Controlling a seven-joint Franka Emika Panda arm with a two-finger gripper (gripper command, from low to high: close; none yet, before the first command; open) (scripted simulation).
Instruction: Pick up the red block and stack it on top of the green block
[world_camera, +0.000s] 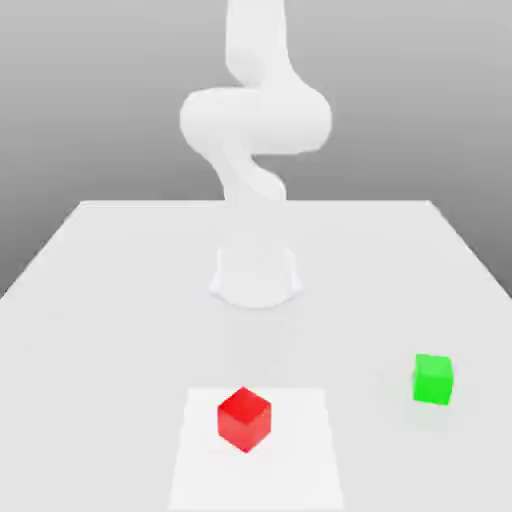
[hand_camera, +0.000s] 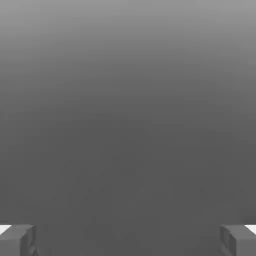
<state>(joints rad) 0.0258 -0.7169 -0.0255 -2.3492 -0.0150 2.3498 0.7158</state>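
The red block rests on the table near the front, turned with one corner toward the camera. The green block sits apart from it, toward the exterior view's right and slightly farther back. My white arm rises from its base at the middle of the table, well behind both cubes. In the hand view my gripper is open, its two grey fingertips far apart with nothing between them, facing a plain grey background.
A paler square patch on the white table lies under the red block. The table's far edge runs behind the arm's base, and its side edges slant outward toward the front.
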